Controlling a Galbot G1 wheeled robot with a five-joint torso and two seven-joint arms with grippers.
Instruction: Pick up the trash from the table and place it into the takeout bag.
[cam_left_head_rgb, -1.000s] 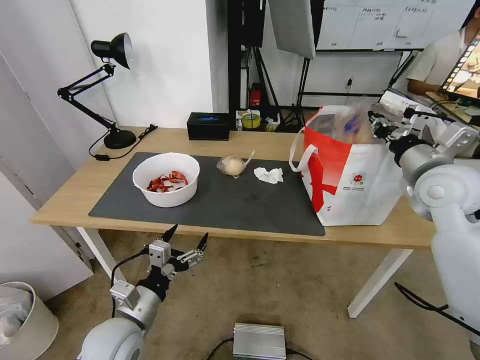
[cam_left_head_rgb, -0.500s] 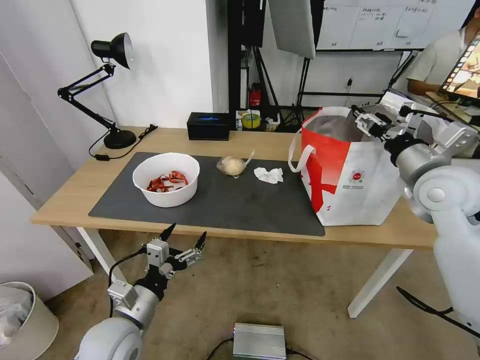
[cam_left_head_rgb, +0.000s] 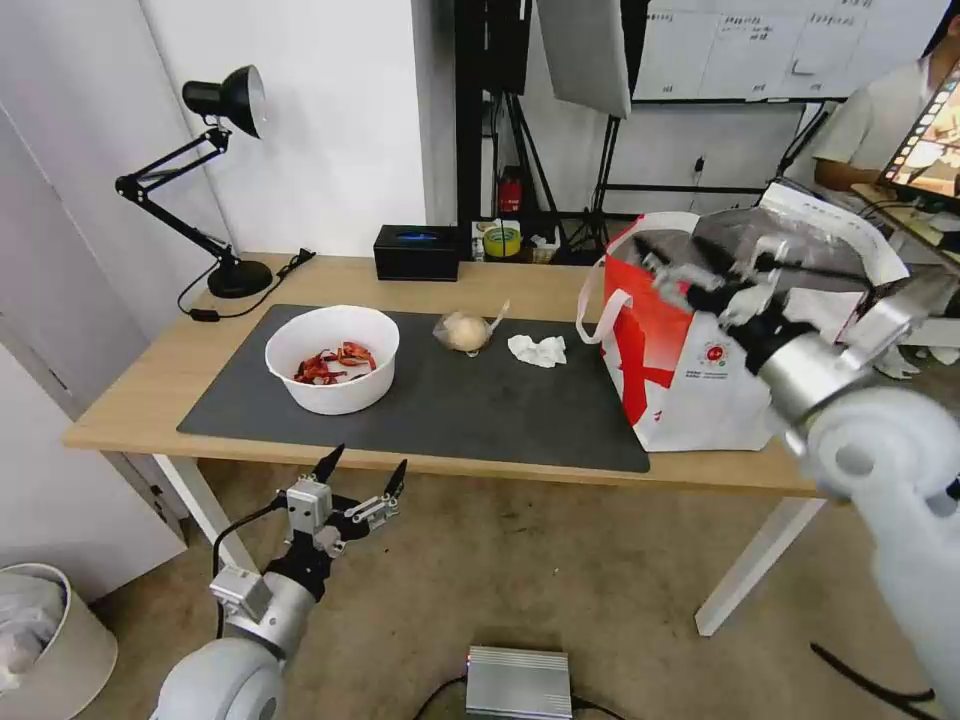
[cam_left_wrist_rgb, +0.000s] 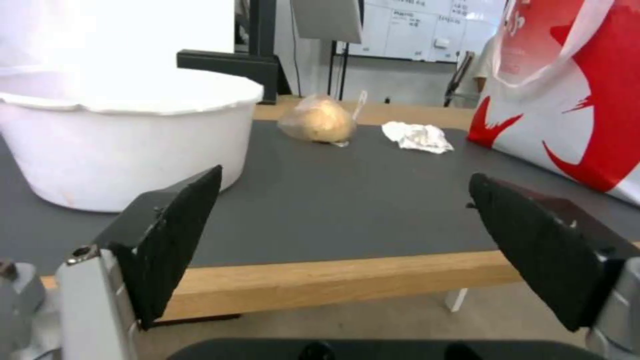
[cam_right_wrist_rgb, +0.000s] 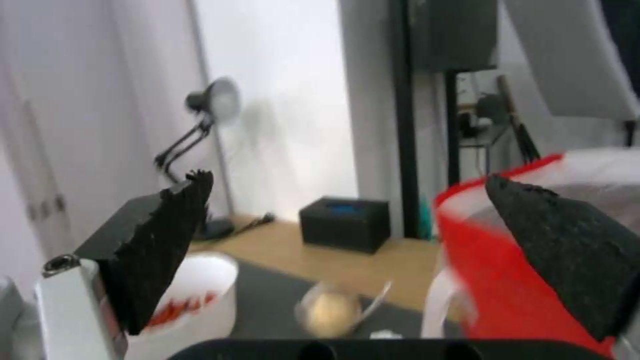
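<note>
My right fingers (cam_left_head_rgb: 690, 265) are open and empty over the bag (cam_left_head_rgb: 700, 370), so swinging toward the tissue (cam_left_head_rgb: 537, 349) could snag a handle (cam_left_head_rgb: 600, 310) and tip it.

wood table (cam_left_head_rgb: 560, 285) carries mat (cam_left_head_rgb: 480, 405) (dark grey), lamp (cam_left_head_rgb: 215, 180), apparently box (cam_left_head_rgb: 417, 252).

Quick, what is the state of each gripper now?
Left gripper: open, empty, in front of the table edge.
Right gripper: open, empty, at the takeout bag mouth.
</note>
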